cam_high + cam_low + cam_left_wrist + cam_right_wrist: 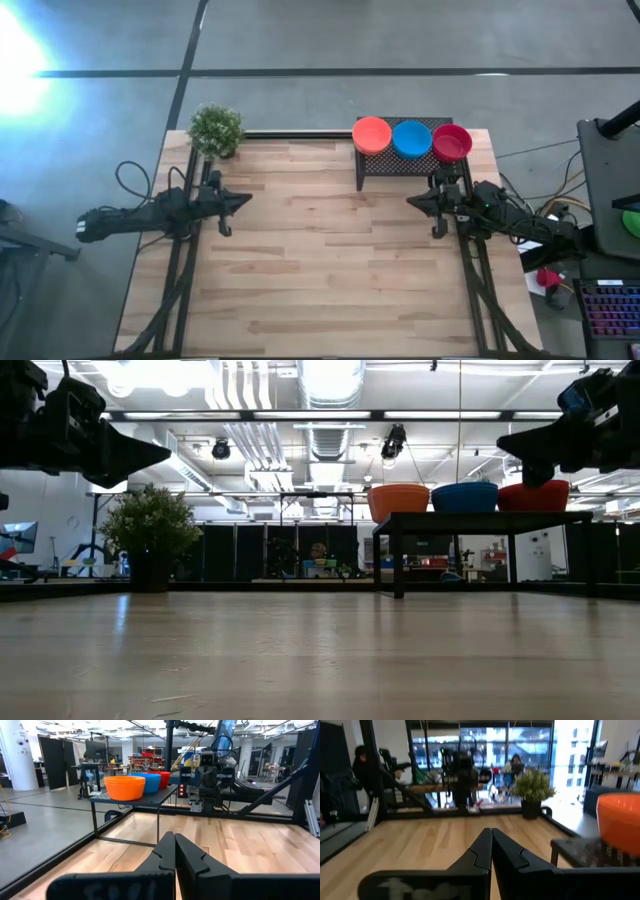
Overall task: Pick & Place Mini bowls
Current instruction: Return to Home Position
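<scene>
Now the left gripper and right gripper are pressed together, empty; they should be drawn home slowly, the bowls near the right jaws untouched.

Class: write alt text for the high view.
Orange, blue and red round plastic bowls line a black wire-mesh rack at the wooden table's far right; a green potted plant stands far left. The shut left gripper and right gripper face each other.

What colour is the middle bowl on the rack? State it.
Blue. The middle bowl on the black rack shows best in the high view.
</scene>
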### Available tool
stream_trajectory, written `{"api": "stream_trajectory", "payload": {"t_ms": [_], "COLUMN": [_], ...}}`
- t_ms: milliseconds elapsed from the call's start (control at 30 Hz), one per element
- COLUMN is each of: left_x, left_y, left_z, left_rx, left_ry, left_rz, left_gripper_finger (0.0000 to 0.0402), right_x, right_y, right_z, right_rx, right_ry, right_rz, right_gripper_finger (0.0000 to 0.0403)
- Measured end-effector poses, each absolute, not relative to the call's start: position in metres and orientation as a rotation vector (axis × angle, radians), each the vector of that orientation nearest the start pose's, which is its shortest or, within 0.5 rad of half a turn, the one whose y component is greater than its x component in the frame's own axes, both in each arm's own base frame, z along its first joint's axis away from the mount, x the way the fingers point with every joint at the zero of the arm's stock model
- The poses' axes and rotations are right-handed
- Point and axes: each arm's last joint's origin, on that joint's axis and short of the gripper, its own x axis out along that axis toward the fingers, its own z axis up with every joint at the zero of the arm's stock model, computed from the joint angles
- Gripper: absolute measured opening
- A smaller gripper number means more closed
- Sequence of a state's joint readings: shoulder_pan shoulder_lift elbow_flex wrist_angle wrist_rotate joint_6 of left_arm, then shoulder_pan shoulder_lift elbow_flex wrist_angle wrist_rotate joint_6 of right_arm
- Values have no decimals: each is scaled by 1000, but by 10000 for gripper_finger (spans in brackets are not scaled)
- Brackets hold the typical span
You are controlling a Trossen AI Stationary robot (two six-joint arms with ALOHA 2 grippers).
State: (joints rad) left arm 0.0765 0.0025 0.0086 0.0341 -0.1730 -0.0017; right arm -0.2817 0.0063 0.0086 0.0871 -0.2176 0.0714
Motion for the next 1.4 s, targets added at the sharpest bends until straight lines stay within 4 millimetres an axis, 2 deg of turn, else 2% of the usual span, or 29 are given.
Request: {"api": "stream_trajectory", "payload": {"t_ms": [233,1400], "left_x": [96,96], "left_y": [12,12], "left_z": [170,169], "left_rx": [-5,-6], "left_ry": [-45,-42], "left_rz": [251,252], "left_gripper_finger": [0,0], "right_x": [96,96], "right_y": [-21,-21], "right_z": [170,170], "right_rx": [59,57], "right_ry": [-45,-45], "right_rz": [-63,-65], "right_gripper_finger": [8,9]}}
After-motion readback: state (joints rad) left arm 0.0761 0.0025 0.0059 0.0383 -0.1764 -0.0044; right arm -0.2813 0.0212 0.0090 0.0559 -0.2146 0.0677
